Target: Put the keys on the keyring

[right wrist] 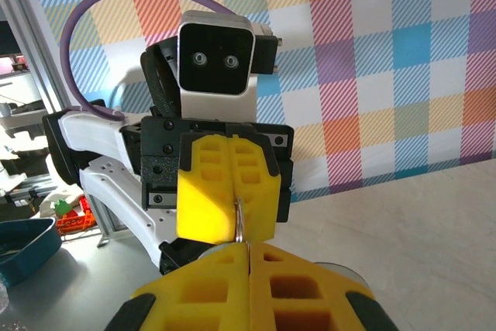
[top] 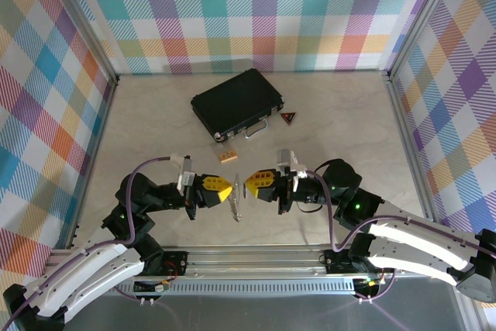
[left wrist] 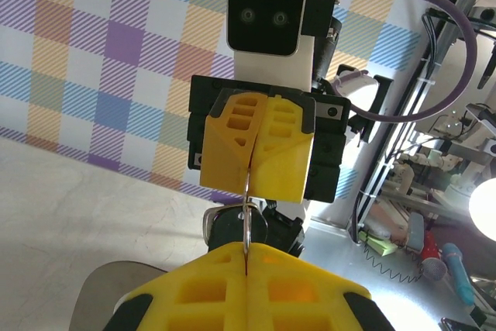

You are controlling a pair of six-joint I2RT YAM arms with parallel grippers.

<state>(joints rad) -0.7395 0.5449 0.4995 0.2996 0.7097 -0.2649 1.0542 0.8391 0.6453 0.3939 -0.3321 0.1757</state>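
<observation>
From above, the left gripper [top: 229, 190] and the right gripper [top: 248, 185] sat nose to nose in the lower middle of the frame. Both pairs of yellow fingers were closed. The keys [top: 236, 205] hung from the left pair alone, an edge-on silvery sliver running down the frame from the fingertips. Higher in the frame lay a small tan block [top: 227, 157], then a black case [top: 236, 102] with a small dark triangle [top: 289, 118] to its right. All three rested on the pale table [top: 139, 129], well apart from the grippers, and nothing stood in the way of the work.

In the left wrist view, that arm's own fingers [left wrist: 201, 292] at the bottom edge were pressed together on a thin wire loop [left wrist: 246, 203]. The loop rose toward the shut seam of the right gripper at frame centre, which held a separate ring. A dark lump [left wrist: 229, 229] sat just behind the loop. Whether it was one of the keys or part of the arm, I could not tell.

The right wrist view mirrored this: its own fingers [right wrist: 302, 292] were clamped at the bottom, and a short arc of a separate loop showed in the left gripper's clenched fingers at centre.

Each tool pinched its own thing, the left the keys and the right the ring, with a gap between. A pull or twist out of step would likely bend the loop, or slip it from one pair of pads and drop the bunch onto the table. There was open space between the pads in which to work the keyring on.
</observation>
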